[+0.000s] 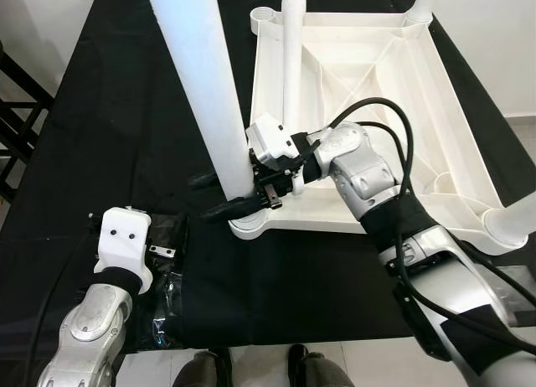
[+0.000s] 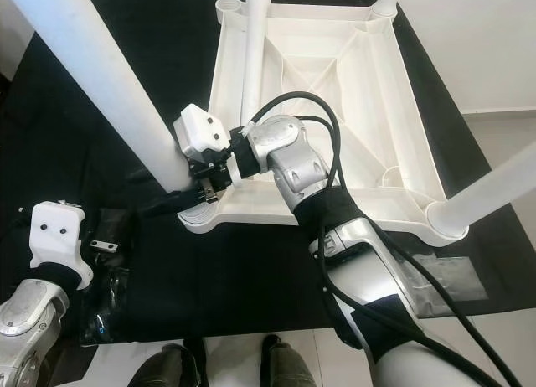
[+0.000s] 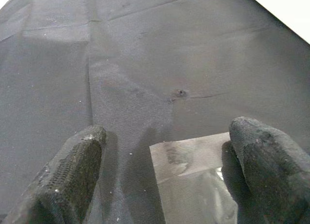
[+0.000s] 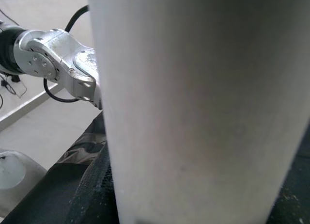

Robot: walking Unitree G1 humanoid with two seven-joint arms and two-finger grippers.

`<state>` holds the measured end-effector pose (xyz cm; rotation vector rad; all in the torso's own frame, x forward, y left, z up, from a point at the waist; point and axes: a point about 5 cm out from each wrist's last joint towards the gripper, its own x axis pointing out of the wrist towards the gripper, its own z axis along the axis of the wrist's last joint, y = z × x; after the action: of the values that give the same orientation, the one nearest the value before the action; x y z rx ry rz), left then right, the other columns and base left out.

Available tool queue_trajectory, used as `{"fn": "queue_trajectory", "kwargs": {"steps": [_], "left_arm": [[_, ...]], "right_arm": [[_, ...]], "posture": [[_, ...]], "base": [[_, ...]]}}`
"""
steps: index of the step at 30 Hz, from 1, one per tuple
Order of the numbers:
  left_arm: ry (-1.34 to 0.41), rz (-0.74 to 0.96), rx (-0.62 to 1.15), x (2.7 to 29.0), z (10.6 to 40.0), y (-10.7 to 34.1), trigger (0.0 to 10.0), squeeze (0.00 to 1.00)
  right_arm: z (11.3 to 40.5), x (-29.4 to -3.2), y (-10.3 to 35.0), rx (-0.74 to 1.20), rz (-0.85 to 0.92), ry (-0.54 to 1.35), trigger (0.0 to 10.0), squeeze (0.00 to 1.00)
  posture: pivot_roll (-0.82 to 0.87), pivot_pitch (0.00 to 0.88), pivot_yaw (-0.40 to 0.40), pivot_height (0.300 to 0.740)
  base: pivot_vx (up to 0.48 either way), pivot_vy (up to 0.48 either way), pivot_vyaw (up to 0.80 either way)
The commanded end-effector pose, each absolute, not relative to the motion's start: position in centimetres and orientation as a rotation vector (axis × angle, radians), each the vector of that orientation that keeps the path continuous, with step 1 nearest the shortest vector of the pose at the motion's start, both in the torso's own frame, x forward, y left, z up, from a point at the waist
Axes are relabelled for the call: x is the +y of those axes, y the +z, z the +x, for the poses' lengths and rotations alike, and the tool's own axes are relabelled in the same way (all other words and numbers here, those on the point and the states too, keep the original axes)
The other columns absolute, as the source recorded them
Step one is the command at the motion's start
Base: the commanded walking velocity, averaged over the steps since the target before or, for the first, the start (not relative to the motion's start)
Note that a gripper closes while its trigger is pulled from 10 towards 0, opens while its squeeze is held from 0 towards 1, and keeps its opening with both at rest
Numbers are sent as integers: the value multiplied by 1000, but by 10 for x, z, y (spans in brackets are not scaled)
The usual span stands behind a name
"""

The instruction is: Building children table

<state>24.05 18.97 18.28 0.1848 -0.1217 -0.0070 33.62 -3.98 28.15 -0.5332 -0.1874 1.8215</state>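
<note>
- Tabletop (image 1: 394, 85), white plastic, lies upside down on the black cloth (image 1: 126, 110) toward its far right corner; two legs stand in its far right and near right corner sockets, another leg (image 1: 293, 60) lies loose across its ribbed underside.
- Right gripper (image 1: 243, 194) has both black fingers clamped round the base of the upright leg (image 1: 205, 85) at the tabletop's near left corner socket.
- Left gripper (image 3: 169, 170) rests spread apart on the cloth's near left edge, over a clear plastic bag (image 3: 193, 180); holding nothing.
- Handling, judged: leg looks hollow, light, stiff and smooth, so apt to slip; grip low near the socket for control.
</note>
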Motion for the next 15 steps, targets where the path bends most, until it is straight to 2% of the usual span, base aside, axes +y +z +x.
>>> {"fn": "queue_trajectory", "kwargs": {"steps": [1,4,12,15], "left_arm": [[5,207,-98,193,238,180,10000,0],[4,207,-98,192,238,180,10000,0],[4,207,-97,192,238,180,10000,0],[2,204,-97,191,239,179,10000,0]], "right_arm": [[341,-53,238,58,-495,1795,10000,0],[342,-56,234,46,-345,1739,10000,0],[343,-60,230,22,-241,1664,10000,0],[338,-65,224,0,-216,1566,10000,0]], "posture": [[9,390,-23,740],[6,388,-22,740],[-1,383,-23,740],[-12,370,-22,740]], "base": [[0,0,0],[0,0,0],[0,0,0],[0,0,0]]}}
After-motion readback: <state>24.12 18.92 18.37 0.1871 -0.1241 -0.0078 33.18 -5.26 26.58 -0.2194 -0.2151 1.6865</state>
